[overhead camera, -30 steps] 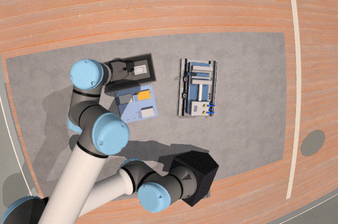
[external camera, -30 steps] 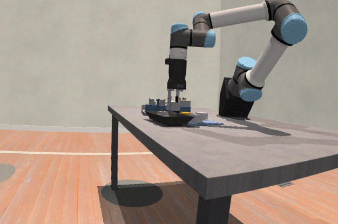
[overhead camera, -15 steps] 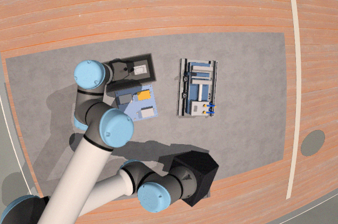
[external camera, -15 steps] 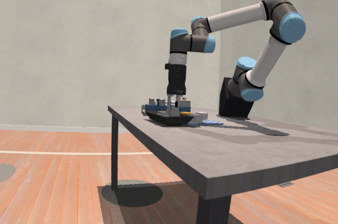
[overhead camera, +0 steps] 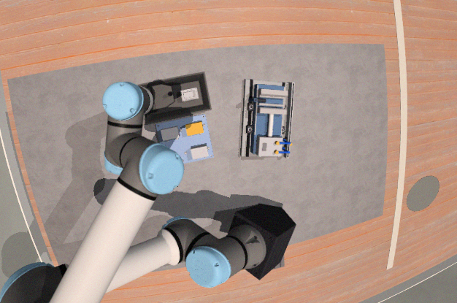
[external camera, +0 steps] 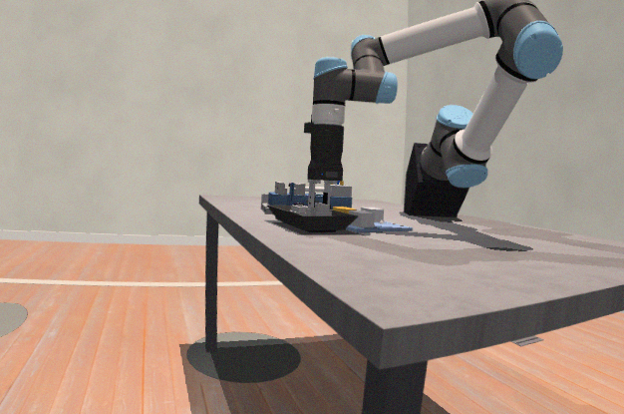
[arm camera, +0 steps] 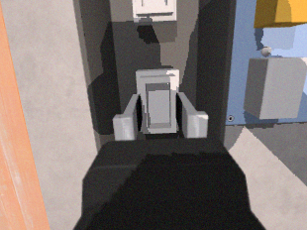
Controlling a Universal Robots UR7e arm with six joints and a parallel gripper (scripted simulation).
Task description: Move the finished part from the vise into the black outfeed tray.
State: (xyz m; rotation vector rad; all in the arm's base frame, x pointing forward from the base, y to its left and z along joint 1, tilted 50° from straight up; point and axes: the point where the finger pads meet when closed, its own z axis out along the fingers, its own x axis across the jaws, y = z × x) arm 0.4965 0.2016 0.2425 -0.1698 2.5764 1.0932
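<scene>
My gripper (arm camera: 158, 104) is shut on the finished part (arm camera: 158, 101), a light grey block with a pocket on top. It holds the part low inside the black outfeed tray (overhead camera: 177, 97), at the tray's near end; I cannot tell whether the part touches the floor. The other finished part (arm camera: 153, 8) lies further along the tray and shows in the overhead view (overhead camera: 189, 95). In the side view the gripper (external camera: 317, 190) reaches down into the tray (external camera: 312, 218). The vise (overhead camera: 267, 118) stands to the right with nothing between its jaws.
A light blue fixture plate (overhead camera: 184, 139) lies beside the tray with a dark grey block (overhead camera: 169, 133), an orange block (overhead camera: 194, 128) and a light grey block (overhead camera: 199, 151). The arm's black base (overhead camera: 263, 236) stands at the table's front edge.
</scene>
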